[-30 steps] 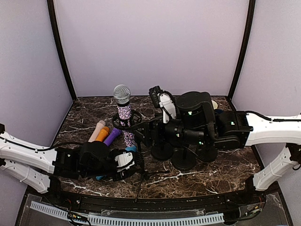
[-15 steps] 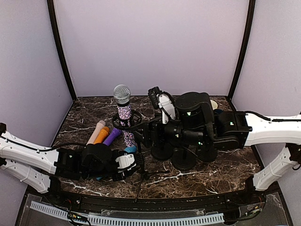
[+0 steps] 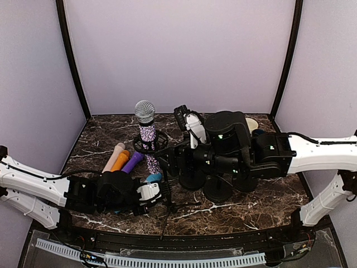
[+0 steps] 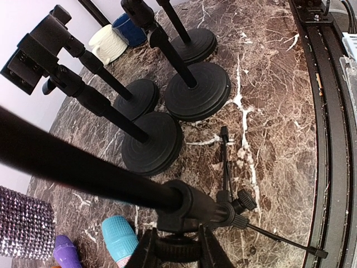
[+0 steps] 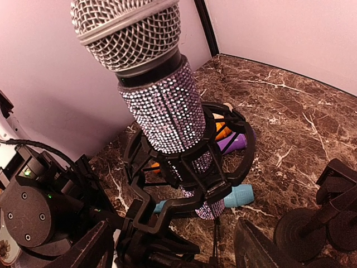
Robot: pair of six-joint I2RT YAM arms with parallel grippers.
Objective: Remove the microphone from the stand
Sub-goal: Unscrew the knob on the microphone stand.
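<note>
Here the microphone (image 5: 162, 109) (in the stand (image 4: 111, 178) the left gripper (image 4: 178, 252) pinches) sits just before the spread right gripper (image 5: 170, 251).

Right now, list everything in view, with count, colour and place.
rhinestone microphone: one, lilac with silver head, upright in the shock mount
shock mount: one, black, atop the tripod stand
tripod stand: one, black, table front left
loose microphones: four, beige, orange, purple, teal, lying beside the tripod stand
round-base stands: four, black, table centre
cup-like items: two, cream and blue, behind the round-base stands
table: one, brown marble
left gripper: one, black, closed on the tripod stand's lower hub
right gripper: one, black, open, flanking the microphone
</note>
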